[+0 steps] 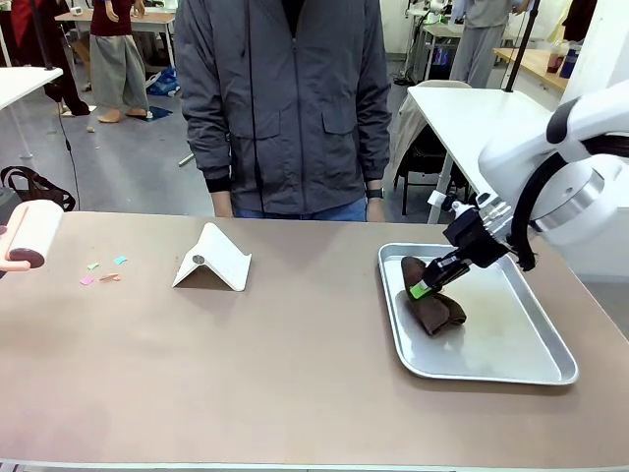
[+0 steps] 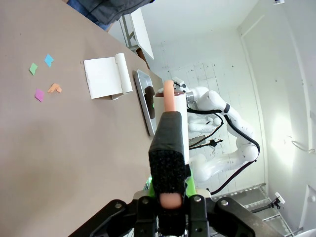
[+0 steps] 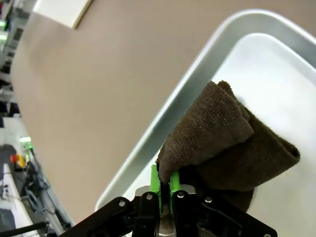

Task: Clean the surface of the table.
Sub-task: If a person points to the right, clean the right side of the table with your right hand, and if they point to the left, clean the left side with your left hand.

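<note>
Front view: the brownish bench (image 1: 246,374) is spanning the frame, carrying the items listed below.
At its left edge the left hand (image 2: 169,133) is clamping the pink handle of a white lint roller (image 1: 31,233); coloured paper scraps (image 1: 102,271) are lying nearby; a white folded stand (image 1: 214,259) is sitting left of centre; a metal tray (image 1: 511,334) is resting at the right, where the right hand (image 1: 425,287) is pinching a brown cloth (image 1: 432,307); a person (image 1: 285,108) is standing at the far side.

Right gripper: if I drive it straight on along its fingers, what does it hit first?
The right gripper is shut on the brown cloth, pointing down and leftward. Straight on, it would likely press that cloth onto the floor of the metal tray, near its left rim. The exact depth is unclear.
</note>
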